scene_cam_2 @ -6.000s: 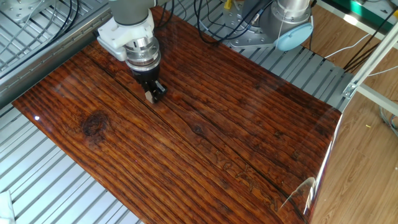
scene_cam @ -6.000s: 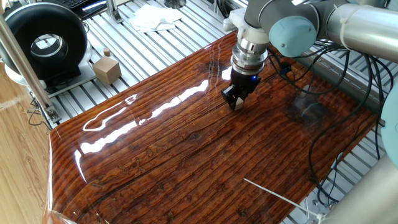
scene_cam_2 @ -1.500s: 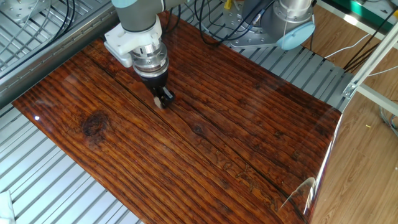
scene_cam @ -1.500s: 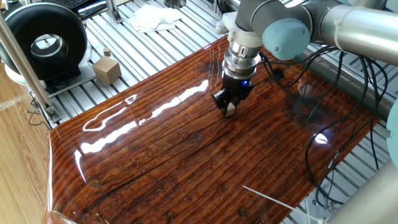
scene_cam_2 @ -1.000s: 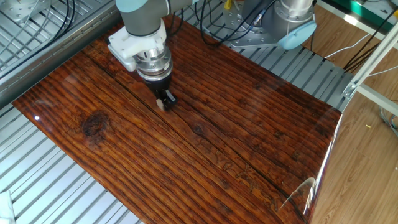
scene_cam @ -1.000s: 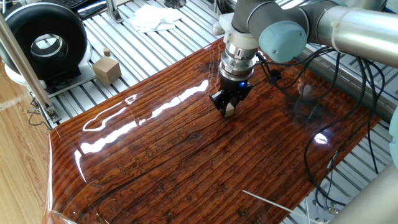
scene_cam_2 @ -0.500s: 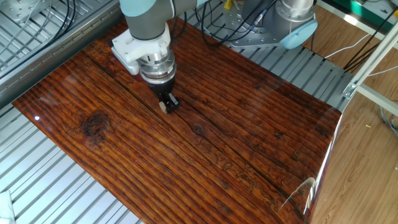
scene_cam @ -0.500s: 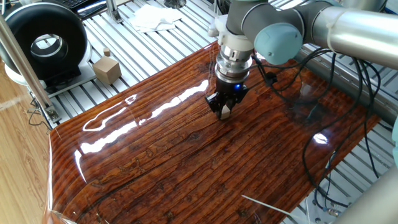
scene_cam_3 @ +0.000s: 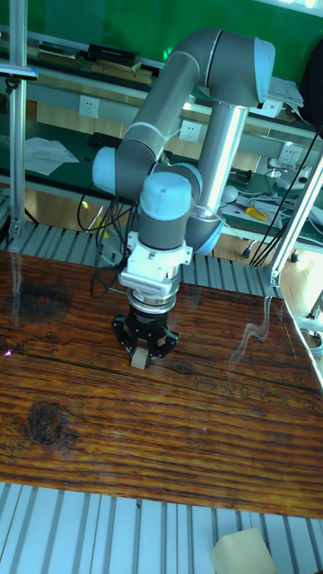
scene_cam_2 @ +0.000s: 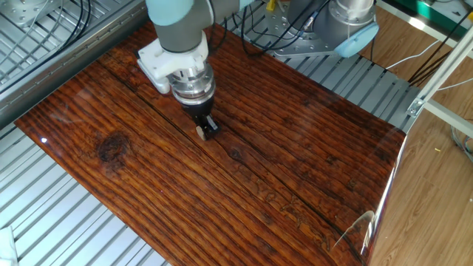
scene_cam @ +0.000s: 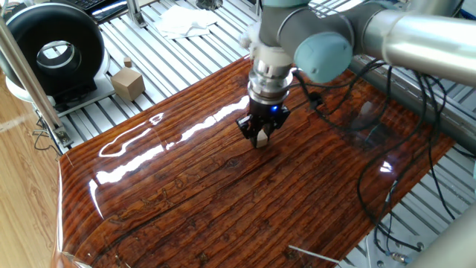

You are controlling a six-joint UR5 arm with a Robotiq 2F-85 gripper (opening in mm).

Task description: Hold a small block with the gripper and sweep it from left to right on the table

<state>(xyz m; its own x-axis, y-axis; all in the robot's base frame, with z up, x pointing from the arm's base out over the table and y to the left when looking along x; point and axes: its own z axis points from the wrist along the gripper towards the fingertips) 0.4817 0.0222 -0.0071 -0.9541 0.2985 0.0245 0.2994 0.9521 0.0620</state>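
The black gripper (scene_cam: 261, 139) (scene_cam_2: 205, 132) (scene_cam_3: 141, 359) points straight down, shut on the small block (scene_cam: 262, 140) (scene_cam_2: 201, 134) (scene_cam_3: 140, 360), a tiny pale tan cube whose lower end rests on the table (scene_cam: 223, 193) (scene_cam_2: 281, 162) (scene_cam_3: 179, 430). Both sit near the middle of the glossy reddish-brown board. The silver-grey arm with light blue caps reaches in from the far side in the tall fixed view.
A larger tan cube with a separate tiny one behind it stands on the slatted aluminium frame beside a black round device (scene_cam: 53, 53). White cloth (scene_cam: 184, 21) lies further back. Cables (scene_cam: 387, 193) hang off the board's right edge. In the tall fixed view the same larger cube lies on the slats at the front.
The gripper has slid steadily across the board with the small block in it, leftward in one fixed view and rightward in the other fixed view. Its jaws have stayed shut.
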